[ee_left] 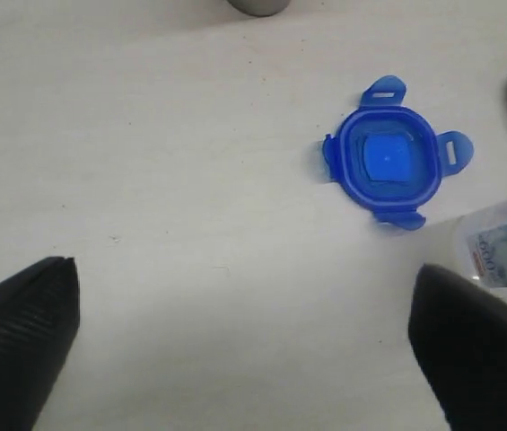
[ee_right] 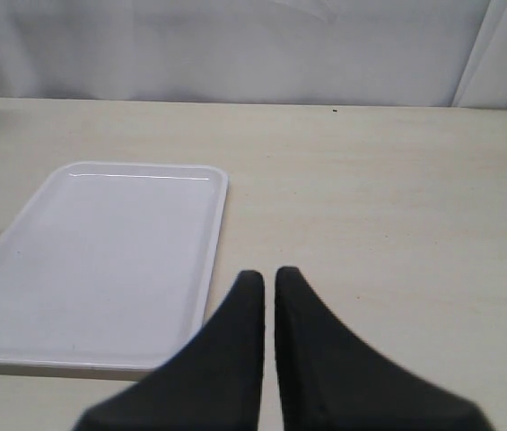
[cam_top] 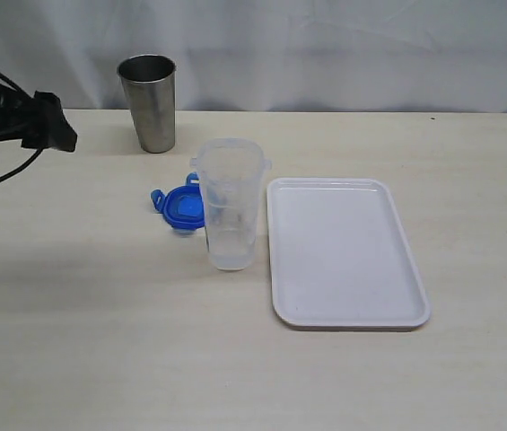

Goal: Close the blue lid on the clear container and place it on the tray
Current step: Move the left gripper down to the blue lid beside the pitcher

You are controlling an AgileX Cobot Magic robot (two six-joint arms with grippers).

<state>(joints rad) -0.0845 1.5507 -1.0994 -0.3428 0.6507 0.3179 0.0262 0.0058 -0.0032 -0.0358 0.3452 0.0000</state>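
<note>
The clear container (cam_top: 229, 205) stands upright and uncovered on the table, just left of the white tray (cam_top: 343, 251). The blue lid (cam_top: 178, 206) lies flat on the table, partly behind the container on its left side. In the left wrist view the lid (ee_left: 388, 162) shows all four flaps spread out, and my left gripper (ee_left: 244, 269) hangs open above bare table, short of the lid, with nothing between its fingers. My left arm (cam_top: 20, 121) sits at the far left edge. My right gripper (ee_right: 269, 277) is shut and empty, beside the tray (ee_right: 100, 260).
A grey steel cup (cam_top: 147, 103) stands at the back of the table, behind the lid. A white curtain closes off the far side. A labelled part of the container (ee_left: 504, 247) shows near the left gripper's finger.
</note>
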